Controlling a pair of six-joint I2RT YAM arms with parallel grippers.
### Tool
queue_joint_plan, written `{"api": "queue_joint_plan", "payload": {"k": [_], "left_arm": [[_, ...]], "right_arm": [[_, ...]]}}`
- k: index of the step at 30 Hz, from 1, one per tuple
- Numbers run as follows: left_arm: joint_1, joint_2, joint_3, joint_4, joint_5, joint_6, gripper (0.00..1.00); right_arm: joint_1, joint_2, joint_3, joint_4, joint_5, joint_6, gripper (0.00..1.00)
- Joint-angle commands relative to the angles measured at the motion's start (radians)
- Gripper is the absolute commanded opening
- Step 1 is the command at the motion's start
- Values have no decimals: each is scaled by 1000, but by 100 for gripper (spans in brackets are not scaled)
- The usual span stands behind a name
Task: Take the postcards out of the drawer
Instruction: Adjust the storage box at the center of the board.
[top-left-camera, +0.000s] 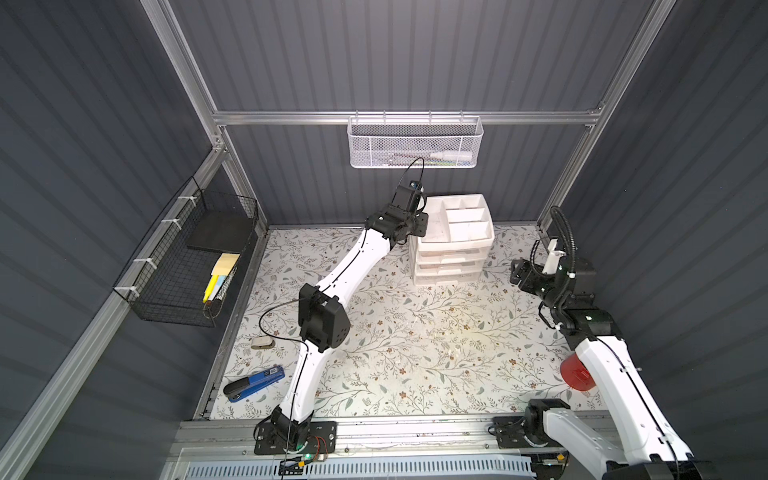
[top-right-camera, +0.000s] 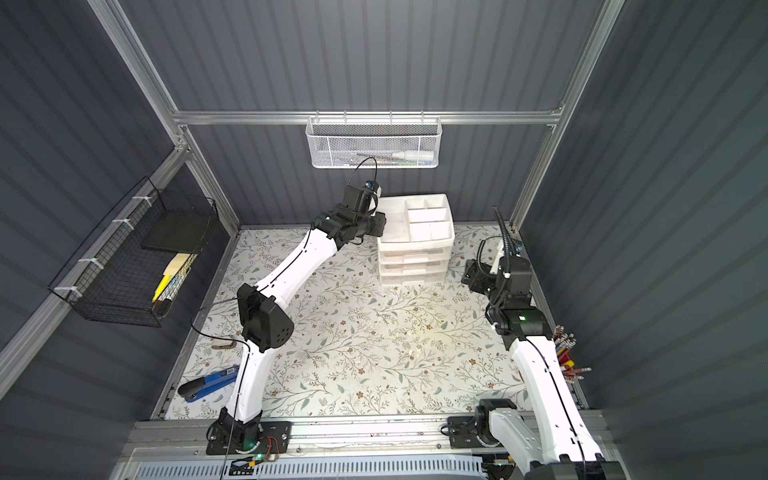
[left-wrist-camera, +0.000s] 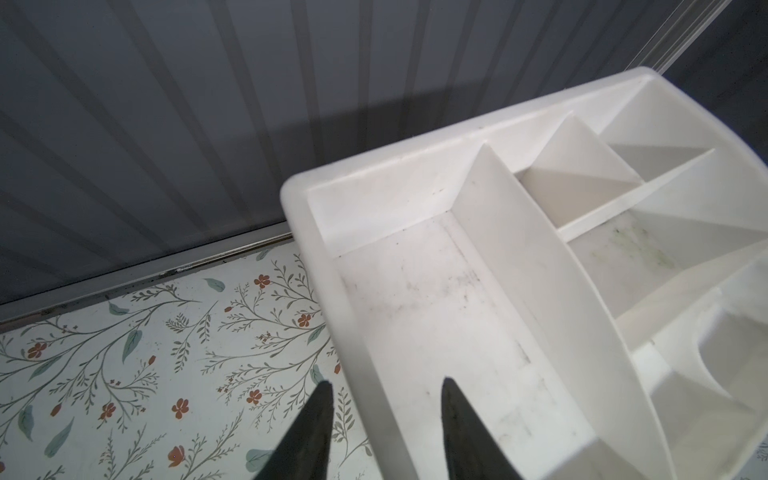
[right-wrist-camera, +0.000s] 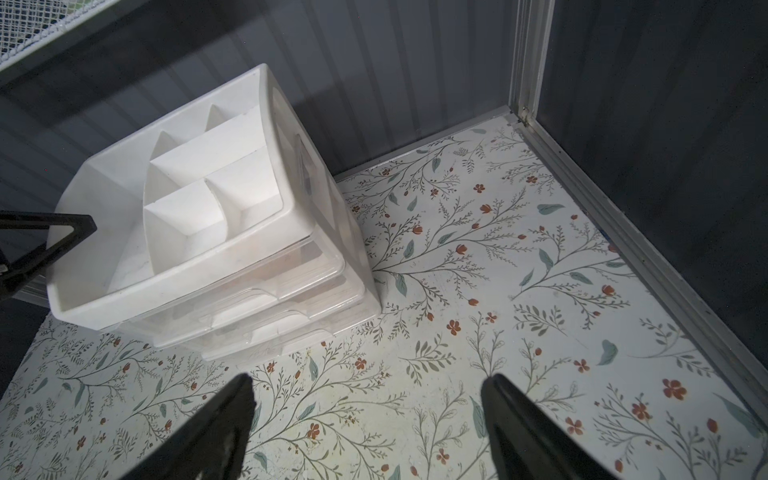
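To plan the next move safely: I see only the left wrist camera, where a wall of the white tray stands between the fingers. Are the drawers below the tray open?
Observer: No. In the right wrist view, all three drawers under the top tray look pushed in.
Operator: Can you see the postcards inside?
Observer: Not for sure. The drawer fronts are cloudy in that view.
Operator: Where is the right gripper?
Observer: The right gripper is open and empty. It hangs above the table, beside the drawers, on the robot's right.
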Motion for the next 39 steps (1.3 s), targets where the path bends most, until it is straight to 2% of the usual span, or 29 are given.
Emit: {"api": "queue_joint_plan", "payload": {"k": [1, 9, 16, 25, 29, 33, 39], "left_arm": [[-4, -4, 25, -18, -30, -35, 38], [-9, -34, -13, -29, -113, -103, 15], [-20, -112, -104, -26, -240, -171, 4], [-57, -303, -323, -29, -429, -240, 0], [-75, -428, -480, -44, -503, -309, 0], [-95, -574, -661, -25, -566, -376, 0], [-114, -764, -861, -38, -647, -463, 0]], "right_arm": [[6, -6, -11, 2, -6, 9, 88], [6, -15, -12, -10, -9, 15, 89], [6, -25, -11, -15, -36, 20, 90], [7, -11, -25, 22, -129, 42, 91], [16, 19, -18, 42, -211, 63, 89], [62, 33, -10, 58, -238, 63, 87], [156, 29, -18, 67, -244, 68, 86]]}}
